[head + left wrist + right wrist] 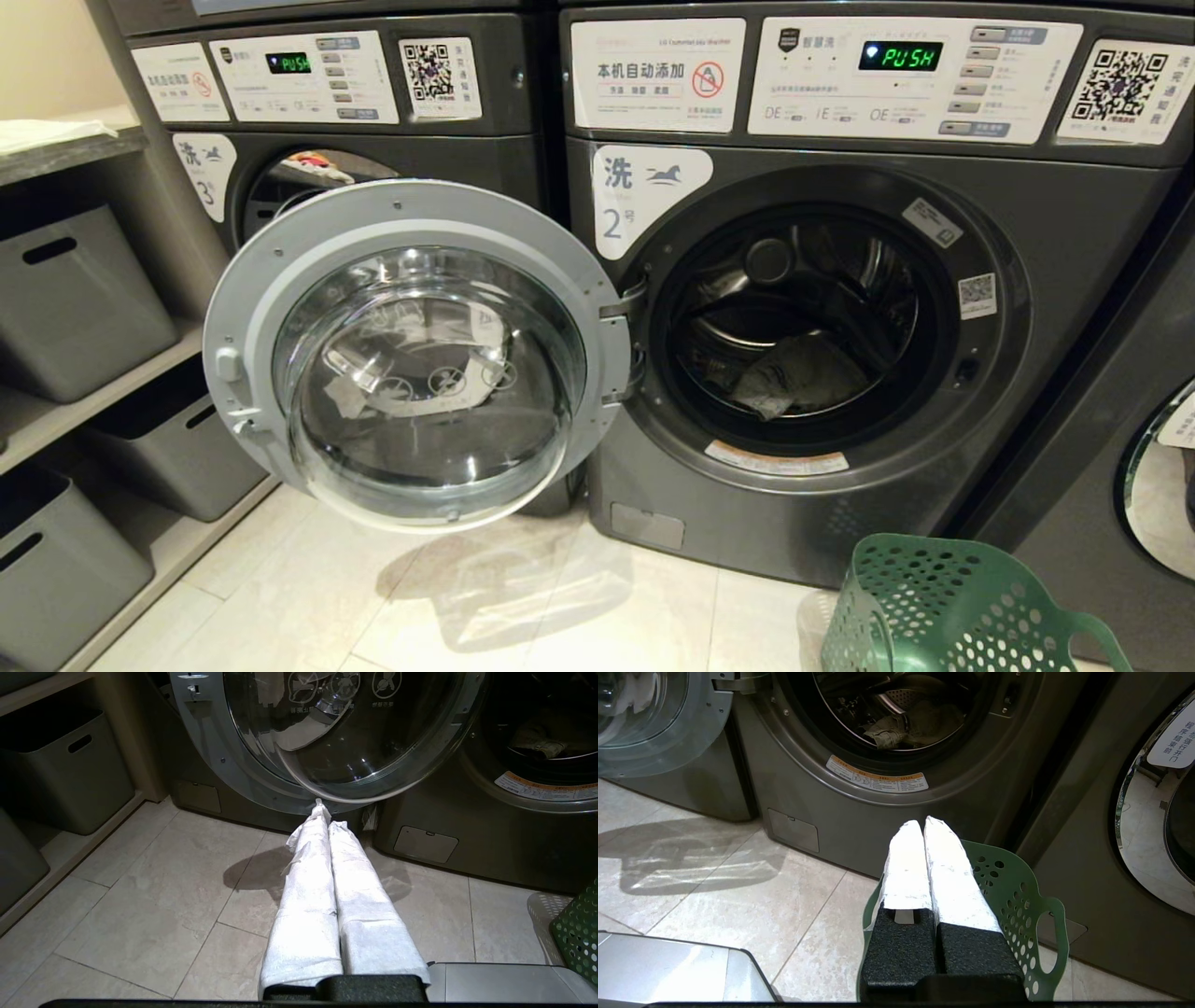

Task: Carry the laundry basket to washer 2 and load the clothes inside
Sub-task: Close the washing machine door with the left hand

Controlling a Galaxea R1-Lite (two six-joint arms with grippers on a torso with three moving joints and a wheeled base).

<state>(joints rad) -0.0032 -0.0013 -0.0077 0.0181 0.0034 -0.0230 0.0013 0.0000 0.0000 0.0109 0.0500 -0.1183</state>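
Washer 2 door swung fully open to the left, drum exposed. Clothes lying inside the drum, low and near the front lip. Laundry basket on the tile floor, just near-right of washer 2, upright, no garment visible in it. Left gripper pressed together, holding nothing, low over the floor near the open door's bottom rim. Right gripper likewise closed and empty, directly over the basket rim, pointing at the washer front. Grey storage bins on shelves far left.

Pale tiled floor, green laundry basket standing on it
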